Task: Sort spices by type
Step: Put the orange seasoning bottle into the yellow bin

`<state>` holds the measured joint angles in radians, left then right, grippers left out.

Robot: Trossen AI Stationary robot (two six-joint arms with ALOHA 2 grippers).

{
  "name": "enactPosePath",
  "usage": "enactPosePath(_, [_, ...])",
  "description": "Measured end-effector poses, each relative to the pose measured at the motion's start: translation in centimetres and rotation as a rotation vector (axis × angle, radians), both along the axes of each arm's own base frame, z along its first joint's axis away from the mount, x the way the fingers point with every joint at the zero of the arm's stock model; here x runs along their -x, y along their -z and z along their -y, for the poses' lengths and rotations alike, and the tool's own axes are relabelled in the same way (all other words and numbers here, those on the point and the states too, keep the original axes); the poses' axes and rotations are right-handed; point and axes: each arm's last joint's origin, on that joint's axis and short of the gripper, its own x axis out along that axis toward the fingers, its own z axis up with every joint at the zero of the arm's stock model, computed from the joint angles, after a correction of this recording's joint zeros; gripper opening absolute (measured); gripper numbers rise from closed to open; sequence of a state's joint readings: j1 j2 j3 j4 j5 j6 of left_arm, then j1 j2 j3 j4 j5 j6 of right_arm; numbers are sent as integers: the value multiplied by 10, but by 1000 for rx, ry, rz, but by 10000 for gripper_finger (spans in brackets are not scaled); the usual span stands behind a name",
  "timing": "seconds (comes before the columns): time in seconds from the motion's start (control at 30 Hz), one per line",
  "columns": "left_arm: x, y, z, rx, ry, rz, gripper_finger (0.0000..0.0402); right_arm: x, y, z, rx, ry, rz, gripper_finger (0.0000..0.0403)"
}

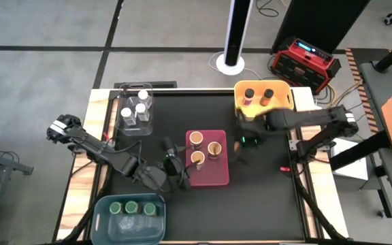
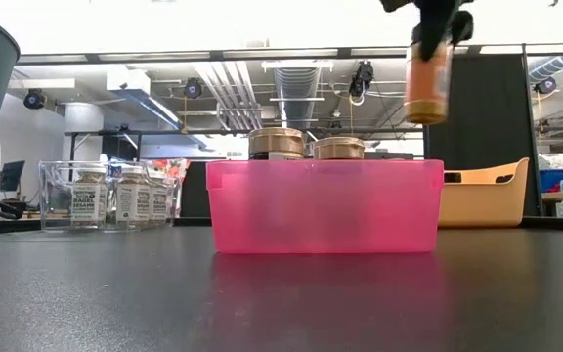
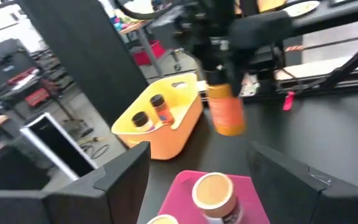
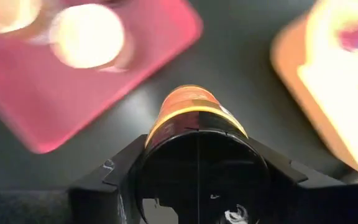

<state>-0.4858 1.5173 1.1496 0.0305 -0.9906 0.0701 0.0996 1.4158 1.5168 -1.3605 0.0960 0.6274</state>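
Note:
An orange spice jar [image 2: 428,86] with a dark lid hangs in my right gripper [image 1: 246,136], in the air between the pink bin [image 1: 216,178] and the yellow bin [image 1: 282,102]. The left wrist view shows the same orange jar [image 3: 227,111] below that gripper. My left gripper [image 1: 174,167] is open and holds nothing, low at the pink bin's left side. Three tan-lidded jars [image 1: 196,140] stand in the pink bin. Two dark-lidded jars [image 1: 258,94] stand in the yellow bin. White-lidded jars [image 1: 136,110] fill the clear bin, and green-lidded jars [image 1: 131,207] the blue-grey bin. My right gripper pinches the orange jar between its two fingers at the dark lid end [image 4: 197,163]. The fingers [image 4: 120,171] come from above and point down. The jar hangs upright below them, lifted clear of the table, with its orange body [image 4: 191,109] toward the tabletop.
The clear bin [image 1: 122,129] sits at the far left of the black mat and the blue-grey bin [image 1: 107,204] at the near left. A small red object [image 1: 284,168] lies on the mat near its right edge. Bare mat lies to the right of the pink bin.

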Motion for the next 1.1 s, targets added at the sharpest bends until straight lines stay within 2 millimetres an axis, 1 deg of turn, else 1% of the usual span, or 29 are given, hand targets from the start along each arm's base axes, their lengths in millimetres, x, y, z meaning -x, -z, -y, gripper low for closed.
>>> enactPosePath(0.13, [1, 2, -1, -22, -35, -16, 249, 4, -7, 44, 27, 107, -26, 203])
enactPosePath(0.33, [3, 4, -3, -53, -78, -36, 249, 26, -9, 103, 65, 302, -134, 203])
enactPosePath(0.47, [3, 4, -3, -53, -80, -36, 249, 40, -9, 136, 87, 402, -160, 203])
enactPosePath(0.6, [3, 4, -3, -56, -80, -42, 249, 52, -7, 164, 88, 447, -144, 203])
enactPosePath(0.7, [3, 5, -3, -49, -83, -47, 249, 55, -3, 181, 39, 453, -69, 203])
enactPosePath(0.8, [4, 6, -4, -48, -85, -52, 249, 57, 0, 192, 37, 454, -27, 203])
enactPosePath(0.9, [4, 7, -4, -46, -86, -55, 249, 62, 6, 199, 32, 452, -49, 203])
enactPosePath(1.1, [4, 7, -4, -44, -86, -53, 249, 68, 24, 206, 32, 439, -73, 203])
